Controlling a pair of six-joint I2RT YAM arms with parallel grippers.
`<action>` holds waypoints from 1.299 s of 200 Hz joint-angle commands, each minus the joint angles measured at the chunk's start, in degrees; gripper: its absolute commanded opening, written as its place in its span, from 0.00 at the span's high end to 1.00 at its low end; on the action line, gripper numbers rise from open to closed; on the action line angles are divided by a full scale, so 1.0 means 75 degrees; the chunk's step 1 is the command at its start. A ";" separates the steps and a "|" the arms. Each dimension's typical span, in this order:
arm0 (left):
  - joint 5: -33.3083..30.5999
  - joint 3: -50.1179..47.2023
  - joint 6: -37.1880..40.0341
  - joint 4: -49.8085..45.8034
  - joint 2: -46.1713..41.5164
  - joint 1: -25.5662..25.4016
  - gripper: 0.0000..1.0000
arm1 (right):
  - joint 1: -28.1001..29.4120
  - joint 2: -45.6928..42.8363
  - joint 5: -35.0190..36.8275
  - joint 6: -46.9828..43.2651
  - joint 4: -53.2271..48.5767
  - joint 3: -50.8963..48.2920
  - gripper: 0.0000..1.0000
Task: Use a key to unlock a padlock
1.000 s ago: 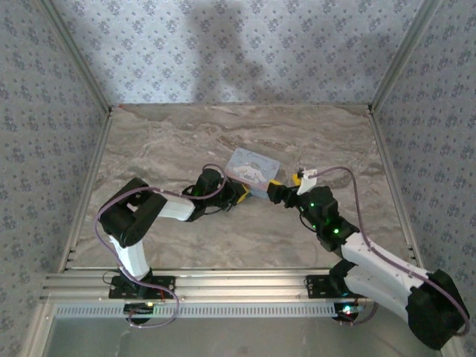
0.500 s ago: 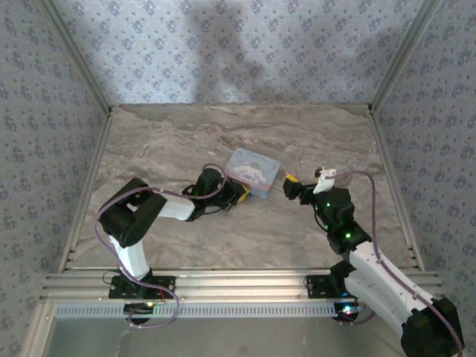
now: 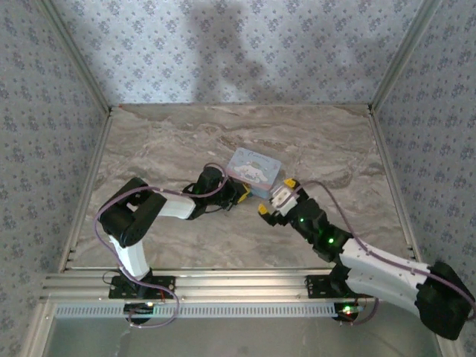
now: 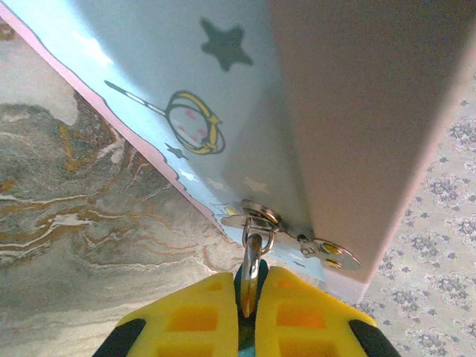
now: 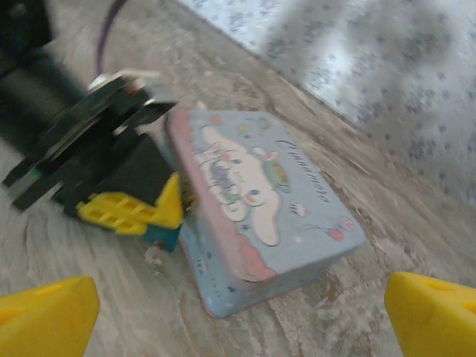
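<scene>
1. A pale blue cartoon tin is seen near the middle of the marble-patterned table, nearer its right edge.
2. A small metal clasp is set in the tin's side wall that faces the left gripper.
3. A teal padlock is pinched between the narrowly closed left fingers, with its shackle through the clasp.
4. The padlock's shackle runs straight out from the left gripper to the clasp.
5. The right gripper is spread wide and holds nothing; the tin lies just ahead of it, off its near right corner.
6. The left arm is the nearer to the lock.
</scene>
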 commanded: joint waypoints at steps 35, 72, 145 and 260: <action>0.0236 0.0189 -0.0099 -0.0231 -0.0213 0.0008 1.00 | 0.0687 0.1977 0.0640 -0.2042 0.1250 0.0229 0.03; 0.0236 0.0192 -0.0123 -0.0252 -0.0227 0.0005 1.00 | 0.0689 0.3242 0.0397 -0.2148 0.1905 0.0567 0.10; 0.0248 0.0227 -0.0163 -0.0255 -0.0233 -0.0015 1.00 | 0.0365 0.4619 -0.0107 -0.2234 0.2957 0.0840 0.29; 0.0260 0.0183 -0.0218 -0.0208 -0.0192 -0.0016 1.00 | 0.0282 0.5495 0.0335 -0.2014 0.3671 0.0968 0.60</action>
